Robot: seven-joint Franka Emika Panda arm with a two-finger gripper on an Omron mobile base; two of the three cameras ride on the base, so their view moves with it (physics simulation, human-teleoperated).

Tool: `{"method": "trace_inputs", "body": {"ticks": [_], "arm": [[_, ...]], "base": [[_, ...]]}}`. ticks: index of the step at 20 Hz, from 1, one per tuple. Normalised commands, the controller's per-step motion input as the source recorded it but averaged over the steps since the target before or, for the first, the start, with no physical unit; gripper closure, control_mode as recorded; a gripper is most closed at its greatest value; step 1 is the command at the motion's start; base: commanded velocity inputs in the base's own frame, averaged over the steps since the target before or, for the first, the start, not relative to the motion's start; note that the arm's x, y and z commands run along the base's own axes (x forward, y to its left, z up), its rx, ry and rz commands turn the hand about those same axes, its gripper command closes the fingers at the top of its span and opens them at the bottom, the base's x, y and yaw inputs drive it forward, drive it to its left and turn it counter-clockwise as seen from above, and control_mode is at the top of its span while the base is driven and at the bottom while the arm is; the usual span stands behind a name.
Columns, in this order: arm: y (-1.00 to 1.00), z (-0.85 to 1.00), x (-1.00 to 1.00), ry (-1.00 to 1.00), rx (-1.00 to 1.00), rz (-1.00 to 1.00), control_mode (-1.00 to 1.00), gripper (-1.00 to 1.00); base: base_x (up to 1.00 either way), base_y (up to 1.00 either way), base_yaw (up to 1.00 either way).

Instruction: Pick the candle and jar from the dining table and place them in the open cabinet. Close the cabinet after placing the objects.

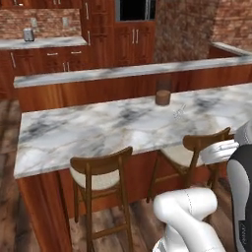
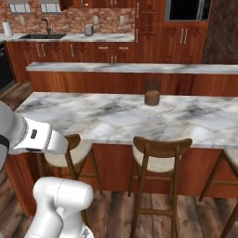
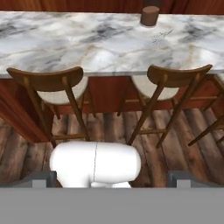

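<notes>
Standing on the dining table (image 1: 88, 133), the jar (image 1: 163, 92) rests upright toward the far edge of the marble top, at about one o'clock from the middle of the left base view; its lower half is brown and its clear upper half is hard to make out against the wood behind. Just at its five o'clock lies a small pale, wiry thing (image 1: 178, 112), too faint to identify. From the right base view the jar (image 2: 152, 93) sits near two o'clock on the table (image 2: 69, 114), with that faint thing (image 2: 158, 114) again at its five o'clock. Three wooden stools are tucked under the near edge: the left stool (image 3: 48, 85) at nine o'clock of the hand view, the right stool (image 3: 175, 81) at three o'clock. In the hand view the gripper (image 3: 112, 179) hangs low over the wooden floor (image 3: 109, 127), well apart from the table, its fingertips (image 3: 41, 178) spread fully wide with nothing between them.
</notes>
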Motion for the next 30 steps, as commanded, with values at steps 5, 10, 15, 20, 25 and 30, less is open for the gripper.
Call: {"method": "trace_inputs", "body": {"ticks": [5,10,15,20,25,30], "arm": [[0.0,0.0,0.0,0.0,0.0,0.0,1.0,-1.0],[0.0,0.0,0.0,0.0,0.0,0.0,1.0,-1.0],[0.0,0.0,0.0,0.0,0.0,0.0,1.0,-1.0],[0.0,0.0,0.0,0.0,0.0,0.0,1.0,-1.0],[0.0,0.0,0.0,0.0,0.0,0.0,1.0,-1.0],[0.0,0.0,0.0,0.0,0.0,0.0,1.0,-1.0]], "base": [[0.7,-0.63,0.26],[0.25,-0.87,0.11],[0.59,-0.51,0.0],[0.79,-0.26,0.0],[0.95,-0.1,-0.06],[1.0,-0.06,-0.32]]}}
